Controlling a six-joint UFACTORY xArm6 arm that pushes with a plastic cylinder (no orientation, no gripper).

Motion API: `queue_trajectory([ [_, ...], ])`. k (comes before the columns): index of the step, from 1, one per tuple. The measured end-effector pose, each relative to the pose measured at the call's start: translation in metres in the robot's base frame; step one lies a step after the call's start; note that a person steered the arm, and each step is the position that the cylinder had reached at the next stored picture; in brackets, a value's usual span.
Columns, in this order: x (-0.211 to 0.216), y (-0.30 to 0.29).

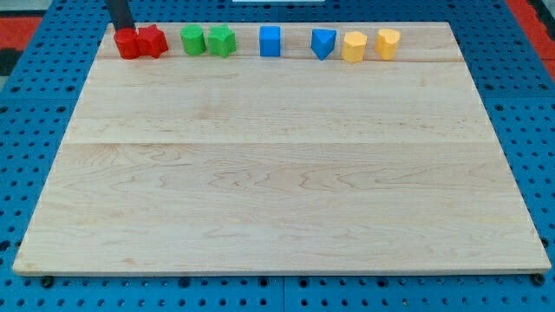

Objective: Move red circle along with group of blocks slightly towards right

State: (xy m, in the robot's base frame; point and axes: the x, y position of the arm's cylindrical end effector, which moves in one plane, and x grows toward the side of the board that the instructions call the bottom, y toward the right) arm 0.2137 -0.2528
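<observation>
A red circle block [127,43] sits at the view's top left of the wooden board [277,173], touching a red star block [153,41] on its right. To their right along the top edge stand a green circle block [192,39], a green star block [222,40], a blue square block [270,41], a blue triangle block [323,42], a yellow hexagon-like block [354,46] and a yellow block [388,43]. My tip [124,29] comes down from the top edge and stands at the back of the red circle, touching or nearly touching it.
The board lies on a blue perforated table [35,130]. A red mat [26,35] shows at the top left corner and another red patch [533,17] at the top right.
</observation>
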Motion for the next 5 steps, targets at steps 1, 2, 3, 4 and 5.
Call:
queue_trajectory([
  [1, 0.0, -0.027],
  [2, 0.001, -0.039],
  [3, 0.008, -0.04],
  [4, 0.011, -0.028],
  [5, 0.018, -0.039],
])
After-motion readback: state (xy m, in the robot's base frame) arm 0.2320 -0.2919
